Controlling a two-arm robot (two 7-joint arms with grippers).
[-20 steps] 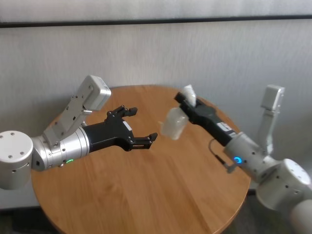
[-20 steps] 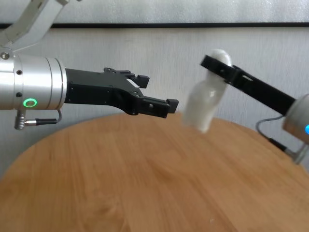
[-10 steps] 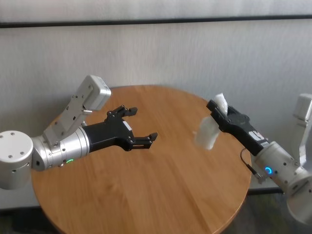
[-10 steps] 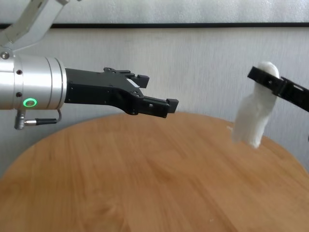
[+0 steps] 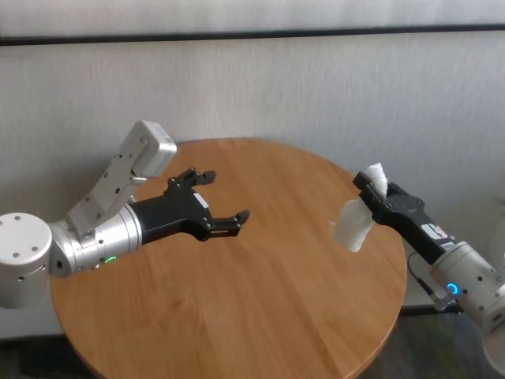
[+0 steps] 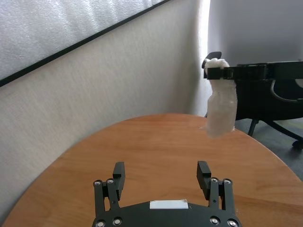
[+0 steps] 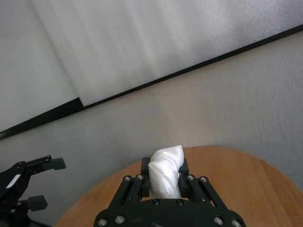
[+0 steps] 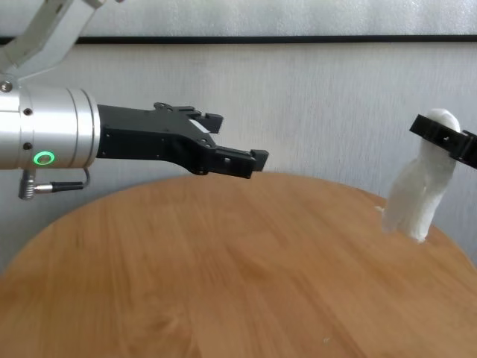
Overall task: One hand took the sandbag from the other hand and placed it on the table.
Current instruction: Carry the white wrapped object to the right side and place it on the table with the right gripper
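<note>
The right gripper (image 5: 369, 186) pinches the top of the sandbag (image 5: 352, 225), which hangs above the table's (image 5: 237, 316) right edge. The left gripper (image 5: 217, 197), fingers spread and holding nothing, hovers over the left side, well apart.

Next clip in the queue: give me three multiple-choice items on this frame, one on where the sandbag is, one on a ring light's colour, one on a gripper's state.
1. Where is the sandbag?
A. Lying at the table's centre
B. Hanging from the right gripper over the table's right edge
C. In the left gripper

2. What colour is the left wrist's ring light?
A. Green
B. Red
C. Blue

3. How are the left gripper's fingers?
A. Shut on the sandbag
B. Shut on nothing
C. Open and empty

Key: 1 B, the sandbag dangles from the right gripper above the table. 2 A, the ring light glows green. 3 C, the left gripper shows spread fingers holding nothing.
</note>
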